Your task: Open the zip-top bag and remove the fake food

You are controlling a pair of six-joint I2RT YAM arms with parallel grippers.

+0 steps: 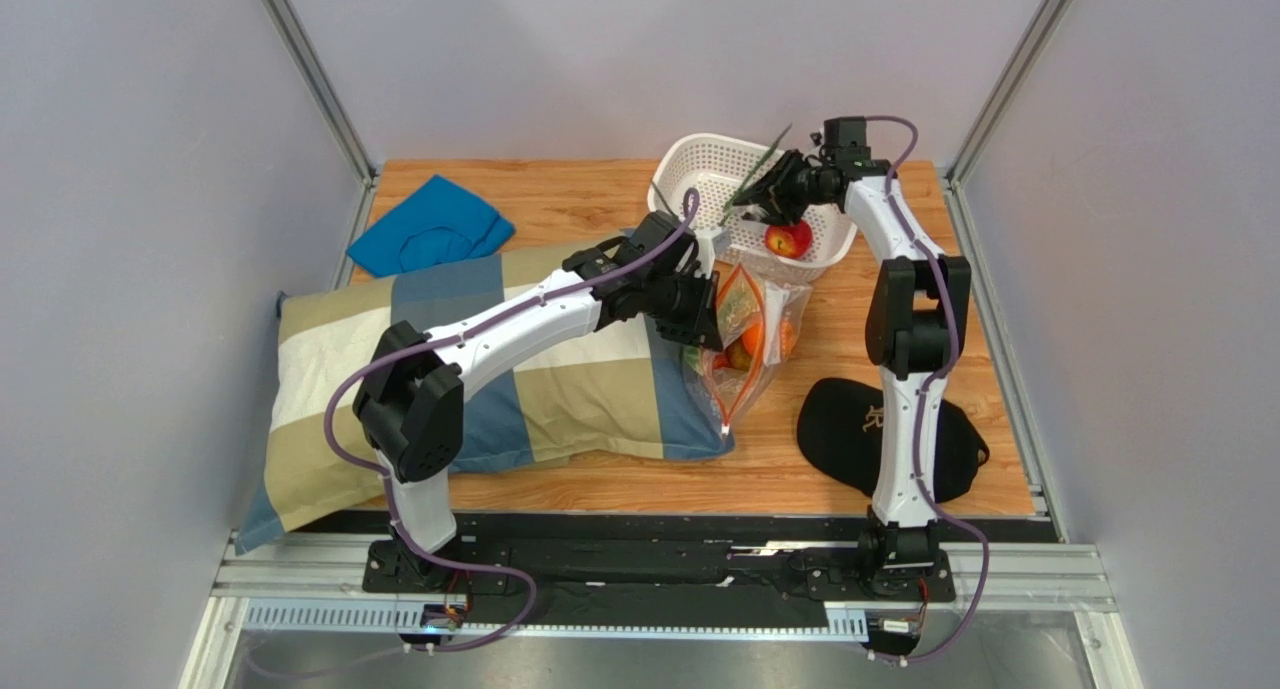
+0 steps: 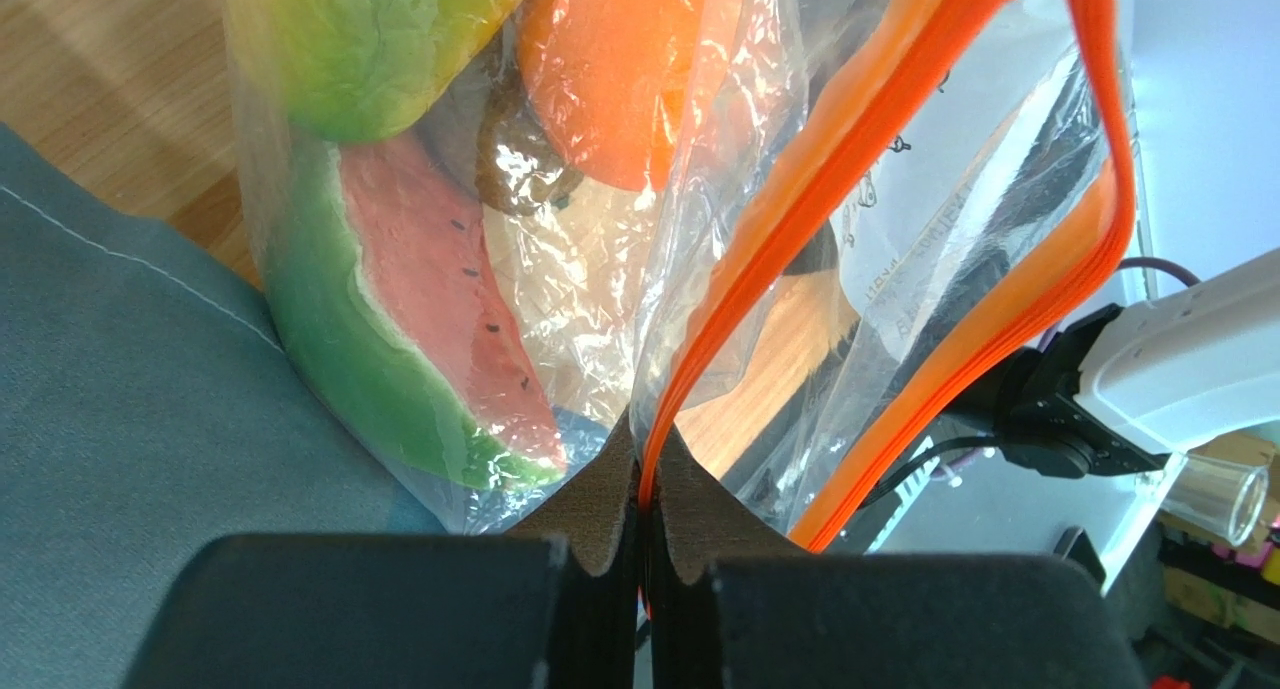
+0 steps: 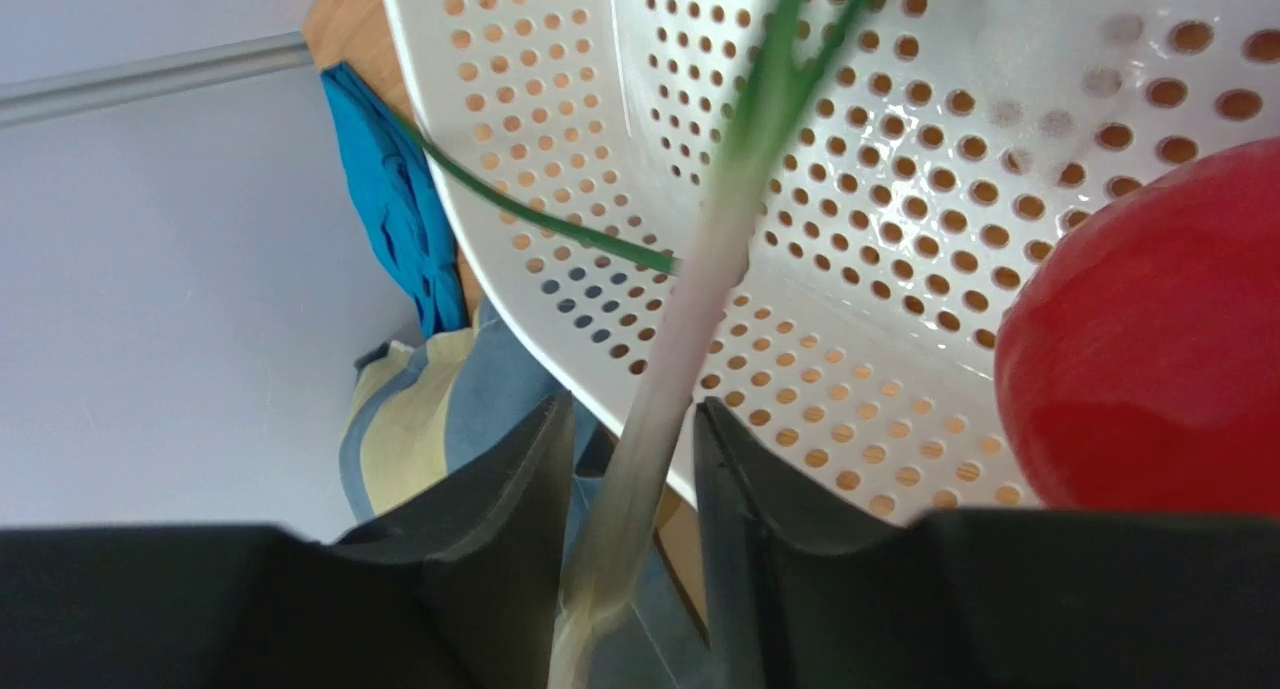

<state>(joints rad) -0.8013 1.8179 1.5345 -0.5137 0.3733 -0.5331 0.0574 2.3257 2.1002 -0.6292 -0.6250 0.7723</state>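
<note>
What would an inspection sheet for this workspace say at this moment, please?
Surface: wooden table, no spills seen.
Job's things: zip-top bag held at its mouth, strips parted, with a watermelon slice and other pieces inside; red apple in the white basket; green onion over the basket.
Clutter: pillow, blue cloth, black cap.
Claws: left claw shut on the bag's orange strip; right claw open, onion stalk between its jaws.
Cables: purple cables looping along both arms.
Surroundings: grey walls, metal frame.
</note>
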